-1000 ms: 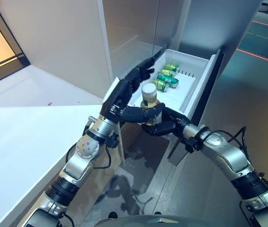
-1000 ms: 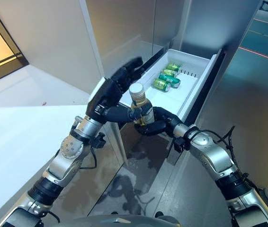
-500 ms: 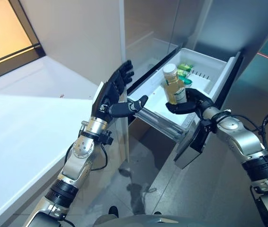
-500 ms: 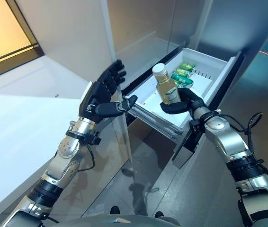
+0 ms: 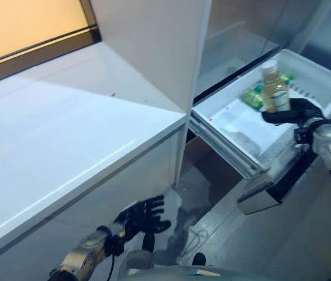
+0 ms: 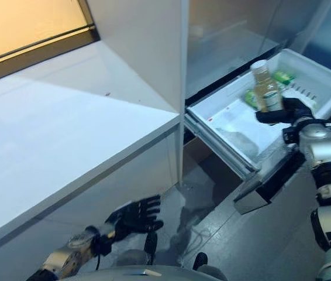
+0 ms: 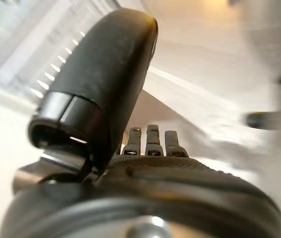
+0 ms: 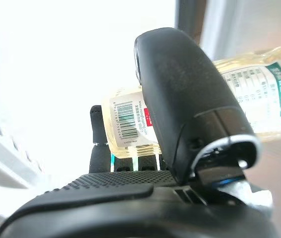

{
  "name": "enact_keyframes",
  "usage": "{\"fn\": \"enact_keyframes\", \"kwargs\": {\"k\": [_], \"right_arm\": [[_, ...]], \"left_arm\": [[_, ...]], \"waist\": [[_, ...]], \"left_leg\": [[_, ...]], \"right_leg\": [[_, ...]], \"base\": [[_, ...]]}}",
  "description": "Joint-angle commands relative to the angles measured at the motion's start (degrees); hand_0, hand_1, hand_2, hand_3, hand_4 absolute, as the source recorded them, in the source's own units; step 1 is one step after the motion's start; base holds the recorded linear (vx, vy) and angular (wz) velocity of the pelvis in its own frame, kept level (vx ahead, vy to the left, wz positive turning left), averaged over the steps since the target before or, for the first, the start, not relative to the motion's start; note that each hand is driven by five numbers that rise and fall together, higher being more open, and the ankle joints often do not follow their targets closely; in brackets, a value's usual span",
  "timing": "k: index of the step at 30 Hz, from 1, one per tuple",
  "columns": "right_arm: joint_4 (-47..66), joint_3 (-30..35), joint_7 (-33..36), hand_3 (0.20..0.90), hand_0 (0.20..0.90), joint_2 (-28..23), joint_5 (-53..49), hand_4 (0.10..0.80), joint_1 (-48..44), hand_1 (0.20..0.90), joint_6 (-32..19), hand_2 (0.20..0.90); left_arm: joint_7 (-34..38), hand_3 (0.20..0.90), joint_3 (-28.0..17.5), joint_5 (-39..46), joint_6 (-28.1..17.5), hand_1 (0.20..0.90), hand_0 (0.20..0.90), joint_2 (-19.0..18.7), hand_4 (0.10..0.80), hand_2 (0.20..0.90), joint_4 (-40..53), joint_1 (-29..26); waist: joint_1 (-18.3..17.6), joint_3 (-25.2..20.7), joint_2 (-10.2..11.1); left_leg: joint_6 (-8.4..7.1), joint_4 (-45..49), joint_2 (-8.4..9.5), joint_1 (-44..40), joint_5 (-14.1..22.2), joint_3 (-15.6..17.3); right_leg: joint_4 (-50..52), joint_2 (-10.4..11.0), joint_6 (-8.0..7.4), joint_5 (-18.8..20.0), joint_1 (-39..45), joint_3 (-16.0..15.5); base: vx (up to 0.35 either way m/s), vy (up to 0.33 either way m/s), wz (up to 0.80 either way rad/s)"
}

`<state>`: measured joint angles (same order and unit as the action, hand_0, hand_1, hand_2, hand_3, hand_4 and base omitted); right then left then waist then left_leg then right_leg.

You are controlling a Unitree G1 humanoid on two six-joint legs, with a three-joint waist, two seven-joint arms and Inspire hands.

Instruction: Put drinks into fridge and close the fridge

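Observation:
My right hand [image 5: 294, 112] is shut on a pale yellow bottle [image 5: 274, 88] with a white cap and holds it upright over the open white fridge drawer [image 5: 235, 126]. The right wrist view shows the thumb [image 8: 190, 94] and fingers curled round the bottle [image 8: 130, 124]. Green cans [image 5: 253, 96] lie in the drawer behind the bottle. My left hand [image 5: 142, 215] hangs low by the floor, below the white counter, with its fingers spread and nothing in it.
A white counter [image 5: 54, 134] fills the left. The white cabinet side [image 5: 154, 47] stands beside the fridge. The drawer's dark front [image 5: 276, 181] juts out over the grey floor [image 5: 212, 222].
The camera has swung left. My left hand has dropped from beside the drawer down towards the floor. My right hand has carried the bottle further over the drawer.

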<state>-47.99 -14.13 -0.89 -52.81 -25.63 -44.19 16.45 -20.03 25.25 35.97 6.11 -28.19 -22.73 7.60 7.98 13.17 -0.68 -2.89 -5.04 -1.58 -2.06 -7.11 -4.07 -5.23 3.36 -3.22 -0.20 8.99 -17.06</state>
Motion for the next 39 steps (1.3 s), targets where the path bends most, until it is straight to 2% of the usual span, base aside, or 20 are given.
{"fn": "enact_keyframes", "kwargs": {"k": [1,6,9,10,16,21,27,28,29,33,39], "right_arm": [[1.95,-3.19,1.04,0.200,0.300,-5.72,2.85,0.100,-16.41,0.300,-5.76,0.300],[-6.61,-6.46,-1.63,0.200,0.300,-5.89,8.73,0.100,-18.92,0.300,0.68,0.300],[-7.93,-6.75,-2.02,0.200,0.300,-6.20,9.36,0.100,-18.90,0.300,1.99,0.300],[-8.83,-6.53,-2.67,0.200,0.300,-6.42,11.84,0.100,-18.02,0.300,4.01,0.300],[-9.83,-6.89,-5.80,0.200,0.300,-7.76,18.49,0.100,-15.86,0.300,9.38,0.300],[-10.94,-7.64,-9.88,0.200,0.300,-8.68,25.84,0.100,-14.85,0.300,10.55,0.300],[-11.47,-10.58,-14.00,0.200,0.300,-9.39,32.65,0.100,-15.97,0.300,12.32,0.300],[-11.49,-10.97,-14.75,0.252,0.345,-9.51,32.80,0.152,-16.22,0.345,12.90,0.345],[-11.54,-11.24,-15.43,0.900,0.900,-9.41,32.94,0.800,-16.49,0.900,13.71,0.900],[-12.23,-11.77,-18.54,0.900,0.900,-9.19,32.31,0.800,-17.12,0.900,14.30,0.900],[-11.45,-11.56,-18.63,0.900,0.900,-9.04,29.34,0.800,-17.17,0.900,11.39,0.900]], "left_arm": [[-3.66,0.900,2.14,-2.02,-5.97,0.900,0.900,-1.63,0.800,0.900,1.30,-3.99],[-1.31,0.900,0.77,-7.52,-9.23,0.900,0.900,-0.71,0.800,0.900,-7.93,-6.09],[-0.51,0.900,-0.10,-9.08,-10.00,0.900,0.900,-0.41,0.800,0.900,-10.42,-6.73],[0.44,0.900,-1.29,-10.82,-10.77,0.900,0.900,-0.22,0.800,0.900,-12.94,-7.39],[3.08,0.900,-4.78,-15.76,-9.00,0.900,0.900,0.29,0.800,0.900,-20.48,-8.93],[5.34,0.900,-7.42,-15.63,-7.83,0.900,0.900,1.47,0.800,0.900,-25.29,-9.49],[6.11,0.900,-9.29,-16.64,-6.32,0.900,0.900,1.08,0.800,0.900,-27.72,-10.10],[5.90,0.900,-9.67,-16.75,-6.30,0.900,0.900,0.95,0.800,0.900,-27.89,-10.12],[5.80,0.900,-9.86,-16.78,-6.42,0.900,0.900,0.85,0.800,0.900,-27.96,-10.09],[5.38,0.900,-10.26,-17.10,-6.09,0.900,0.900,0.39,0.800,0.900,-26.89,-10.06],[4.43,0.900,-10.50,-17.94,-6.29,0.900,0.900,0.00,0.800,0.900,-25.24,-9.73]], "waist": [[1.98,-2.81,3.14],[3.19,1.13,2.87],[3.41,2.36,2.80],[3.49,3.62,2.81],[3.08,7.00,2.54],[2.78,8.78,1.94],[2.64,10.36,1.43],[2.62,10.59,1.34],[2.66,10.78,1.27],[2.81,11.24,1.20],[2.68,10.94,1.62]], "left_leg": [[2.67,7.02,4.16,1.53,9.26,2.75],[2.65,8.09,3.81,4.30,8.67,1.82],[2.76,8.50,3.77,5.00,8.64,1.62],[2.89,8.77,3.79,5.64,8.57,1.42],[3.46,9.03,3.85,7.05,8.29,1.17],[3.76,9.21,4.13,7.50,8.38,1.57],[3.95,9.85,4.32,8.37,8.36,2.06],[3.96,9.93,4.32,8.45,8.36,2.15],[3.99,9.93,4.33,8.47,8.38,2.23],[4.06,10.01,4.39,8.59,8.40,2.59],[4.18,9.34,4.30,7.67,8.53,3.19]], "right_leg": [[9.62,-2.82,3.18,-5.95,-4.88,-0.14],[10.86,-2.72,3.78,-5.97,-7.17,-0.81],[11.34,-2.69,3.86,-5.94,-7.91,-0.74],[11.69,-2.68,3.89,-5.83,-8.60,-0.69],[12.77,-2.50,3.72,-5.30,-10.83,0.04],[13.22,-2.21,3.51,-5.22,-11.62,0.44],[13.54,-1.79,3.31,-4.92,-12.43,0.74],[13.56,-1.75,3.28,-4.88,-12.49,0.81],[13.59,-1.71,3.26,-4.87,-12.56,0.81],[13.58,-1.56,3.12,-4.69,-12.67,0.91],[13.14,-1.61,2.80,-4.33,-12.19,1.19]], "base": [[-0.029,-0.043,0.18],[-0.032,-0.048,0.14],[-0.028,-0.045,0.17],[-0.014,-0.042,0.09],[-0.012,-0.032,0.02],[0.000,0.000,0.00],[-0.011,0.006,-0.03],[-0.011,0.009,-0.03],[0.000,0.000,0.00],[-0.016,0.004,-0.05],[-0.012,-0.001,-0.04]]}}
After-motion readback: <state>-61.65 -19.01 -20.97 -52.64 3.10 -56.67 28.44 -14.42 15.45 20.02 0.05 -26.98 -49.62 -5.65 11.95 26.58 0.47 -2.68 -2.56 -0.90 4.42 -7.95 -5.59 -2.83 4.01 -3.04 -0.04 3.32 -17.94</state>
